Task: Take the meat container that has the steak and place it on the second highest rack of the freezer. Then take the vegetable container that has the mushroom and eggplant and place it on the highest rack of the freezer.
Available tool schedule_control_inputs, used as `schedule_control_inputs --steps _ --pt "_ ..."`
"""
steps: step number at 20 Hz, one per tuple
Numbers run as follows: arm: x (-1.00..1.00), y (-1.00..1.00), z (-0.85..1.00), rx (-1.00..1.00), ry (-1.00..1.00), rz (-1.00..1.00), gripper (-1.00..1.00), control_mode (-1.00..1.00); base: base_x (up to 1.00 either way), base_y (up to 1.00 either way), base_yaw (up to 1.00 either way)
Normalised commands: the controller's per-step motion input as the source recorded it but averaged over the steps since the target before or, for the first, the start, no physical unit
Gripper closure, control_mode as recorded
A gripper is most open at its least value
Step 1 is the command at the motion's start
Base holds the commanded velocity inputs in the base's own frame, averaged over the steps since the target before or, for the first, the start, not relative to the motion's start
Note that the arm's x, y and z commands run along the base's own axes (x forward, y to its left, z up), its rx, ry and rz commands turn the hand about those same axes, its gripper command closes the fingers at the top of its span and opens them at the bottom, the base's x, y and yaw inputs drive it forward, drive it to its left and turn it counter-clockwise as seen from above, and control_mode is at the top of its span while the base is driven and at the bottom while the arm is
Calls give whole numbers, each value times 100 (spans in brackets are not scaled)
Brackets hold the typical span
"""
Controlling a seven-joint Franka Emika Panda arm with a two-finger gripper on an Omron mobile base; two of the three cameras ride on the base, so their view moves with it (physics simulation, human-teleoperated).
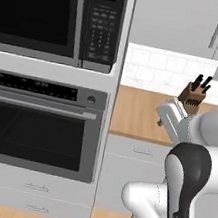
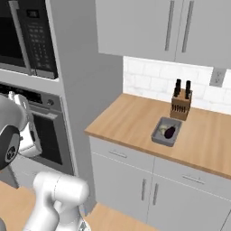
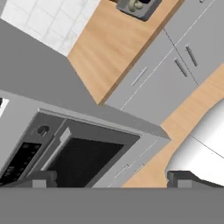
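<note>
The vegetable container (image 2: 160, 138), a dark grey rectangular tray, rests on the wooden counter in front of the knife block. It holds the dark eggplant (image 2: 170, 132) and the pale mushroom (image 2: 161, 130). In the hand view the tray (image 3: 139, 13) sits at the top edge, far from the fingers, with the mushroom (image 3: 136, 5) inside. My gripper (image 3: 113, 179) is open, its two tips wide apart with nothing between them, and it hangs in front of the oven, well left of the counter. The meat container, the steak and the freezer are out of view.
A black-fronted oven (image 1: 38, 134) with a microwave (image 1: 57, 13) above it fills the tall unit on the left. The wooden counter (image 2: 131, 122) carries a knife block (image 2: 181, 104), with grey cabinet doors (image 2: 144, 185) below and wall cabinets above.
</note>
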Motion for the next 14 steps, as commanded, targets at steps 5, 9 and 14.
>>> schedule_control_inputs --steps 5,9,14 --pt "0 0 0 0 0 0 -100 100 41 -78 -1" --pt "0 0 0 0 0 0 -100 100 29 -38 -13" --pt "0 0 0 0 0 0 -100 100 25 -16 -36"
